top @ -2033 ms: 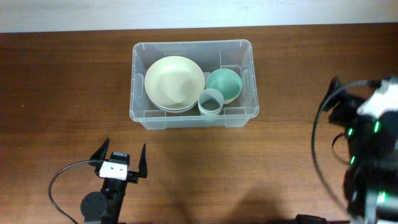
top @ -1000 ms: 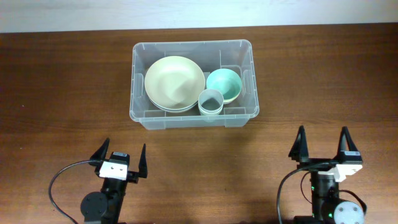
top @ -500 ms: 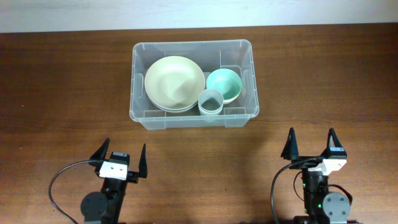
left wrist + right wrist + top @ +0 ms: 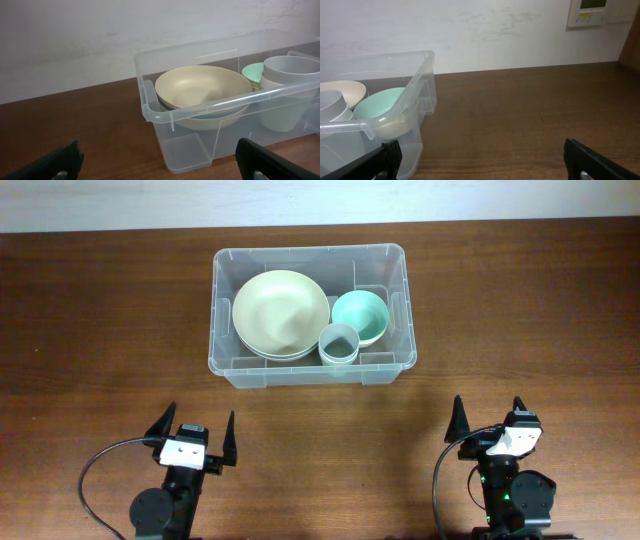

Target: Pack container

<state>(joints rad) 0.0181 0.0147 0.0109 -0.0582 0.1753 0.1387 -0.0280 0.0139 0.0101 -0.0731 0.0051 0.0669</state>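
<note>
The clear plastic container [image 4: 395, 365] stands at the table's middle back. Inside it are a large cream bowl [image 4: 280, 313], a teal bowl [image 4: 362, 315] and a small grey cup [image 4: 339, 343]. My left gripper [image 4: 194, 425] is open and empty near the front edge, below the container's left end. My right gripper [image 4: 488, 415] is open and empty at the front right. The left wrist view shows the container [image 4: 150, 105] with the cream bowl [image 4: 200, 92] and the cup [image 4: 287, 75]. The right wrist view shows the container's corner [image 4: 422, 85] and the teal bowl [image 4: 382, 107].
The brown wooden table [image 4: 100, 330] runs to a white wall at the back. A white wall panel [image 4: 592, 12] shows at the upper right of the right wrist view. Black cables loop beside both arm bases.
The right arm has come down from the right side to the front right and settled there, shifting slightly left, with its fingers open. The left arm and the container have not moved.
</note>
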